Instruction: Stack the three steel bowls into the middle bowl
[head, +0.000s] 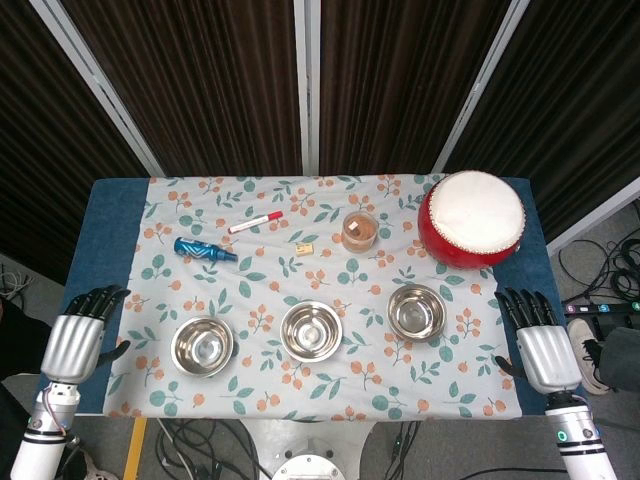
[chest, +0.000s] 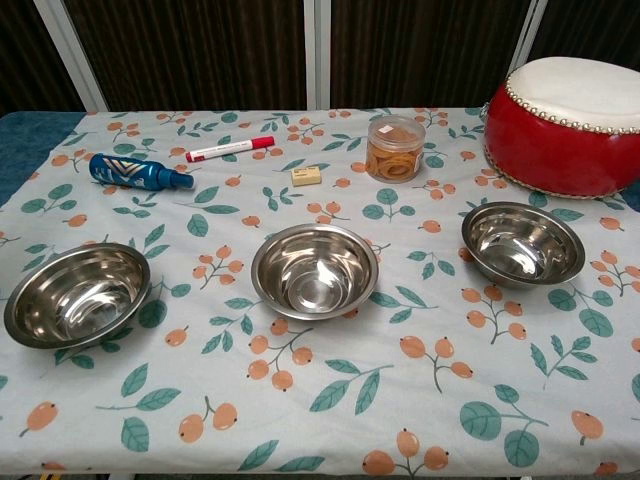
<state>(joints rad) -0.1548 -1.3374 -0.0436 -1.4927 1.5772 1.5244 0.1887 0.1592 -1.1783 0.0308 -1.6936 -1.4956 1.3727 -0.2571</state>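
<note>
Head view: three round shiny steel bowls, left (head: 202, 345), middle (head: 311, 330) and right (head: 416, 312), are being shown apart in a row on the floral tablecloth (head: 250, 270), flanked by the left hand (head: 78, 335) and right hand (head: 538, 340), fingers spread, nothing held. Chest view: the bowls are being shown empty; hands are not being seen.

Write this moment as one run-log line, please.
stage: not started | left bowl, middle bowl, right bowl: apart, unstacked | left hand: open, holds nothing | right hand: open, holds nothing

Bare cloth gaps separate the three bowls (head: 312, 330); the red drum (head: 472, 219) crowds the right bowl (head: 416, 312).
</note>
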